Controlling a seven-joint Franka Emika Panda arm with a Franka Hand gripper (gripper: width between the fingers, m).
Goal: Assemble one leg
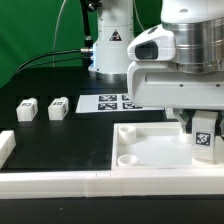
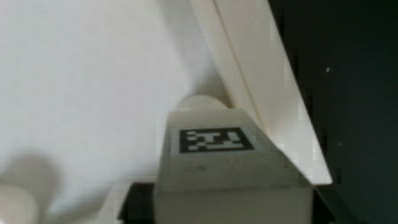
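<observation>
The hand [image 1: 203, 128], clamped on the leg [image 1: 204, 141], holds it upright at a corner of the tray [image 1: 150, 152]; seating it there seems left to do.

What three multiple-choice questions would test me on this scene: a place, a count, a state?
1. The gripper hangs over: A) a blue bin; B) the tray-like part, near its corner; C) a pile of screws.
2. Loose legs at the exterior view's left: A) none; B) five; C) two.
3. The gripper is: A) shut on a leg; B) open and empty; C) out of view.
Answers: 1 B, the tray-like part lies beneath it; 2 C, two tagged blocks lie side by side; 3 A, a tagged leg sits between its fingers.
</observation>
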